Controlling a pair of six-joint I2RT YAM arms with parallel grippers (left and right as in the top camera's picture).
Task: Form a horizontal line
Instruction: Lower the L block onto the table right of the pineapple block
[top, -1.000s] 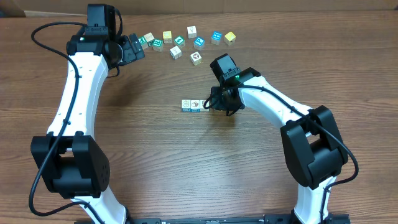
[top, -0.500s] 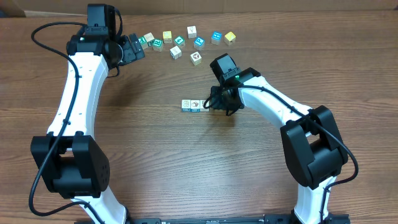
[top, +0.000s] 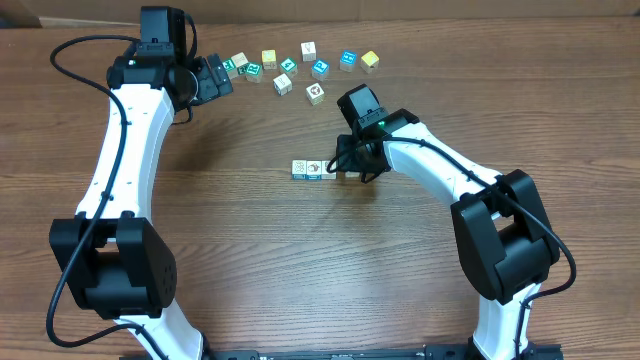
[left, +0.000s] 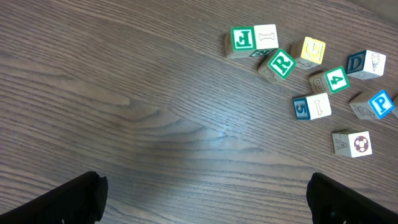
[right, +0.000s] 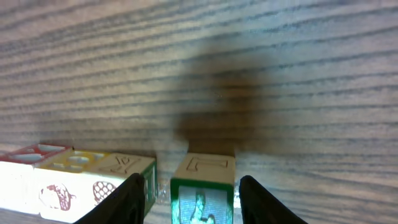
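Note:
The horizontal line (top: 306, 169) lies mid-table as a short row of small white-faced cubes with teal sides. Its right end is covered by my right gripper (top: 347, 164). In the right wrist view a green-edged cube (right: 203, 186) with an L on top sits on the wood between the jaws. There is a gap on each side, narrower on the right, so my right gripper (right: 190, 190) is open round it. A narrow gap separates this cube from the row's nearest cube (right: 121, 169) to its left. My left gripper (top: 218, 78) (left: 205, 196) hangs wide open over bare wood, holding nothing.
Several loose letter cubes (top: 300, 68) are scattered along the far edge of the table, some yellow, such as one (top: 370, 60). They show at the top right of the left wrist view, among them a green R cube (left: 281, 63).
The right gripper's jaws have spread apart off the green L cube, which stays on the table. The left arm has not moved.

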